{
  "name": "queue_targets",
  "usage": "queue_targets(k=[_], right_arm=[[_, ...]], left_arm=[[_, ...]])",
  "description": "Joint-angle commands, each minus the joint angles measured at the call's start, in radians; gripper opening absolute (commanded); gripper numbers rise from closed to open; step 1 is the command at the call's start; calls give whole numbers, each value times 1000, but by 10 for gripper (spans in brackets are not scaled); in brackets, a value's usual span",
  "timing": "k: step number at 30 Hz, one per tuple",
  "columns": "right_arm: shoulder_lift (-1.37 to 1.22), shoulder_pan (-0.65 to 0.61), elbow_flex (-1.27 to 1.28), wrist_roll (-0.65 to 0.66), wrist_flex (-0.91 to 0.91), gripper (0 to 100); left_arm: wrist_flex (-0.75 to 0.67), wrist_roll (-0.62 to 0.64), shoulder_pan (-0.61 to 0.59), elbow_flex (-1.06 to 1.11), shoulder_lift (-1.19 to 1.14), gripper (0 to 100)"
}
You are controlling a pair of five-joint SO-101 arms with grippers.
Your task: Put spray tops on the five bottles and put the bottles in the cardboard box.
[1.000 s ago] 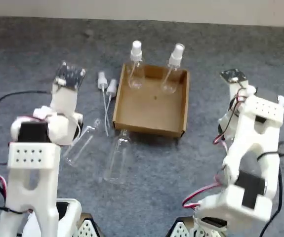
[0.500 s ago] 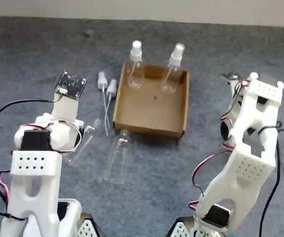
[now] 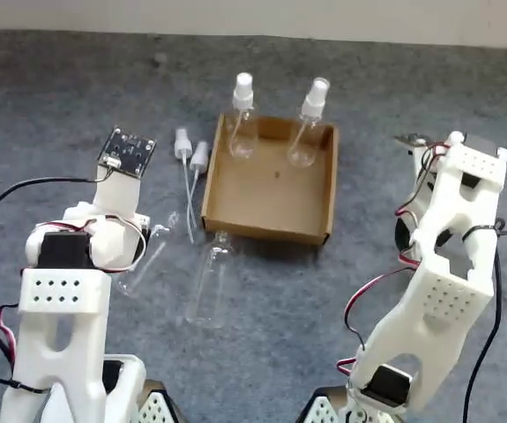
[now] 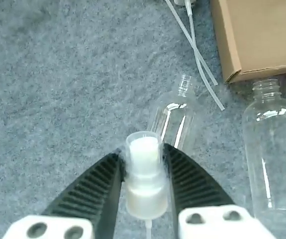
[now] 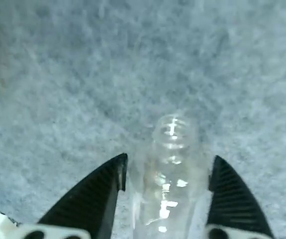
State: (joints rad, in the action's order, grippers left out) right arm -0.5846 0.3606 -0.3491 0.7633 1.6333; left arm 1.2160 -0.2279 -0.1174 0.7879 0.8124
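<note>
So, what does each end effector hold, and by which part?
Left end effector grips a spray top by its cap sides. Right end effector holds nothing yet; it is closing on an open bottle's body.

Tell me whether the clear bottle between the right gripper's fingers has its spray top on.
Off: the clear plastic bottle between the fingers of the right gripper shows a bare, open threaded neck.

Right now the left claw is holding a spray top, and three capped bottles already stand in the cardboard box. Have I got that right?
Not quite. The high view shows two capped bottles standing in the cardboard box, not three. The rest holds: in the left wrist view, the left claw is holding a spray top.
</note>
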Motion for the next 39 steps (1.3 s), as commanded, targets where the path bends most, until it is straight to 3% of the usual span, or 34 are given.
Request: queue_targets(k=[1, 6, 11, 16, 20, 25, 30, 34, 39], right_arm=[[22, 10, -58, -14, -13, 114], [30, 39, -65, -15, 4, 28], [120, 62, -213, -26, 130, 9], [357, 7, -291, -183, 134, 5], [601, -171, -173, -269, 134, 5], [951, -522, 97, -393, 76, 5], [1274, -823, 556, -519, -222, 5], [1445, -975, 900, -566, -473, 5], [1534, -1125, 1144, -600, -677, 5]], left_arm=[[-18, 8, -15, -7, 21, 4], [-18, 8, -15, -10, 25, 4], [-15, 11, -12, -35, 27, 4], [-5, 109, -8, -170, 27, 4], [48, 169, -7, -300, 27, 4], [137, 253, -10, -473, 30, 4], [181, 347, -12, -581, 136, 4], [150, 453, -8, -562, 308, 4], [-20, 542, -7, -476, 472, 4]])
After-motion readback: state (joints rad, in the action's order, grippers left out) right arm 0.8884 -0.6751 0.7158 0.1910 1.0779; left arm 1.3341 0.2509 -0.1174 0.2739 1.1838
